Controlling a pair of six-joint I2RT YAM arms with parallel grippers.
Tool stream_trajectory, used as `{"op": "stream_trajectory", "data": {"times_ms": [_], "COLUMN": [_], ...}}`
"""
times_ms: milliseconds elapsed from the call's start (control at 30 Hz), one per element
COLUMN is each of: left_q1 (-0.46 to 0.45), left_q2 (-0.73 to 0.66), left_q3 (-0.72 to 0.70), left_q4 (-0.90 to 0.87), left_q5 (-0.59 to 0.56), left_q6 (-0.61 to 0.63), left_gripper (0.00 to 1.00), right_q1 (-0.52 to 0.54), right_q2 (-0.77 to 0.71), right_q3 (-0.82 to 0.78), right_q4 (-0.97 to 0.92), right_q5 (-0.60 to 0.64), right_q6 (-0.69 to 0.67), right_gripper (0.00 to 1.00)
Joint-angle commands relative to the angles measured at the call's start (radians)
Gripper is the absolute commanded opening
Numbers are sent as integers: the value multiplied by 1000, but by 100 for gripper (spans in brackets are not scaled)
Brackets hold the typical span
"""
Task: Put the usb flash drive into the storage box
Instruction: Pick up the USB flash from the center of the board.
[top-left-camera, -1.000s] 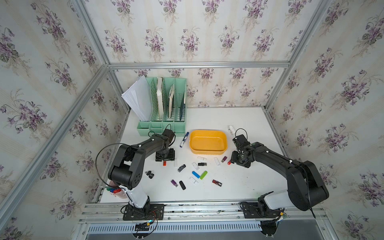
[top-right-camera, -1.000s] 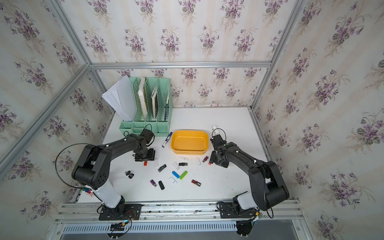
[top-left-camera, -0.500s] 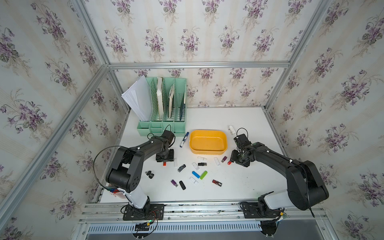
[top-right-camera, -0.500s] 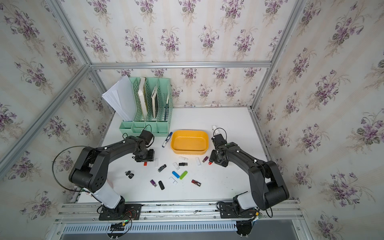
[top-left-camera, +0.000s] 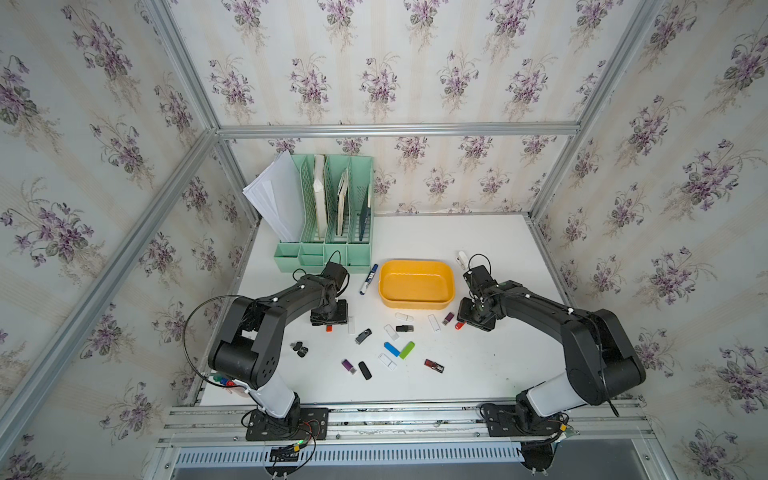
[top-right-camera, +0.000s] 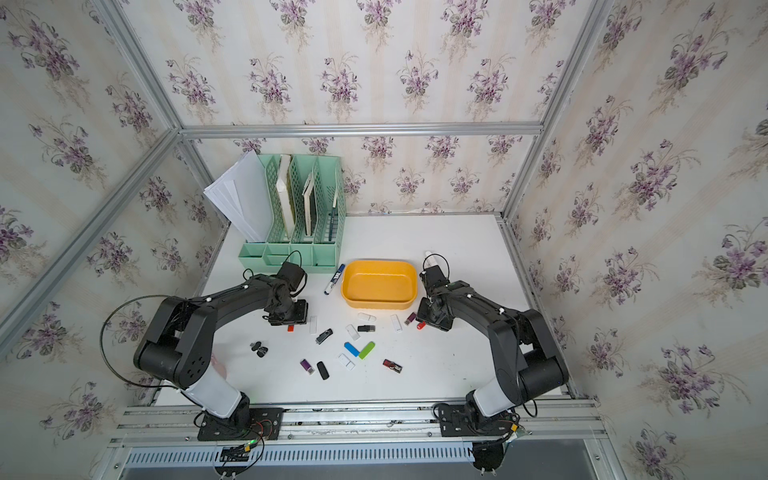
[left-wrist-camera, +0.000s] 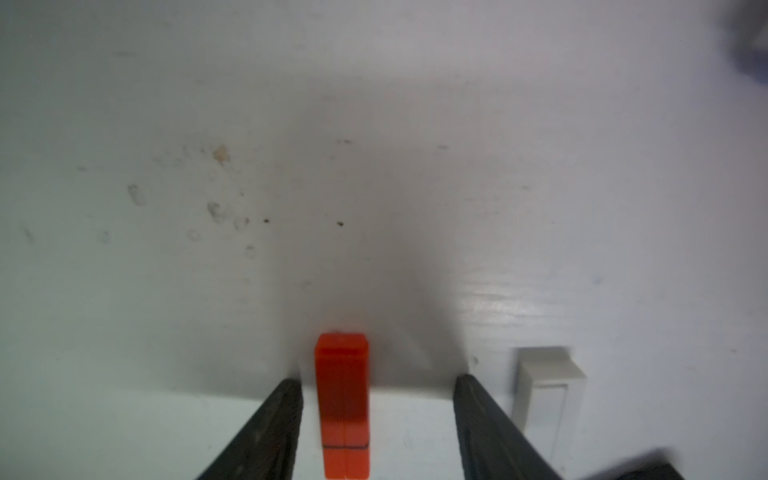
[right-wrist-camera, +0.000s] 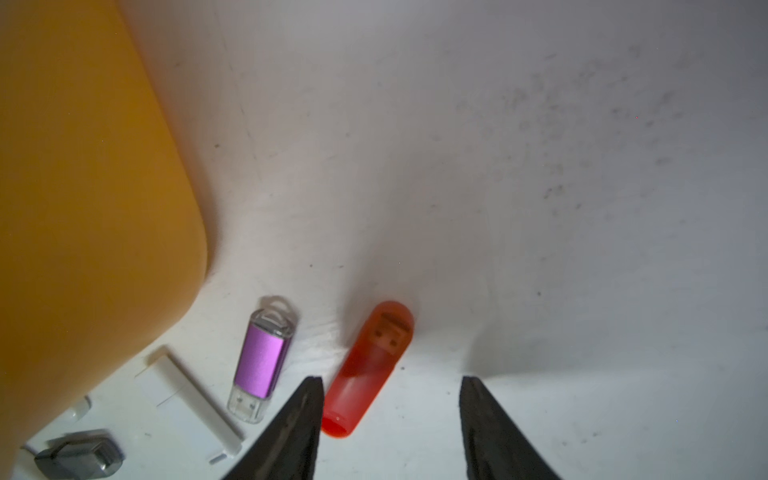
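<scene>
The yellow-orange storage box (top-left-camera: 415, 284) (top-right-camera: 379, 286) stands lidless mid-table, and its wall fills one side of the right wrist view (right-wrist-camera: 83, 187). Several usb flash drives lie scattered in front of it. My left gripper (top-left-camera: 329, 318) (left-wrist-camera: 376, 386) is down at the table and open. An opaque red drive (left-wrist-camera: 343, 403) (top-left-camera: 329, 328) lies between its fingers, close to one of them. My right gripper (top-left-camera: 473, 320) (right-wrist-camera: 390, 386) is also open at the table. A translucent red drive (right-wrist-camera: 368, 370) (top-left-camera: 459, 326) lies at an angle beside one finger.
A mint-green file organizer (top-left-camera: 328, 216) with papers stands at the back left. A blue marker (top-left-camera: 368, 279) lies left of the box. A purple drive (right-wrist-camera: 262, 357) and a white one (right-wrist-camera: 187, 407) lie near the right gripper. Another white drive (left-wrist-camera: 544, 390) lies beside the left gripper.
The left arm has hardly moved over the red drive. The right arm has moved slightly left.
</scene>
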Motion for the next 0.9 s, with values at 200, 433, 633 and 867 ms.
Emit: {"op": "stream_trajectory", "data": {"times_ms": [200,433,633,867], "left_q1": [1,1,2,1], "left_q2": [11,8,5,9], "left_q3": [-21,-24,-30,-26], "left_q4": [-98,-103,-105,-109], "left_q5": [3,6,8,8], "left_q6": [4,7,6,8], "left_gripper": [63,61,59,56], "right_q1": [27,30,29,29], "right_q2": [77,101,112,126], "right_q3": [48,35,34,29], "right_q4": [-17,-23,-33,-29], "right_q5": [37,54,58,40], "right_q6": [-10,-21,-32,-43], "right_gripper": [54,48,39,28]}}
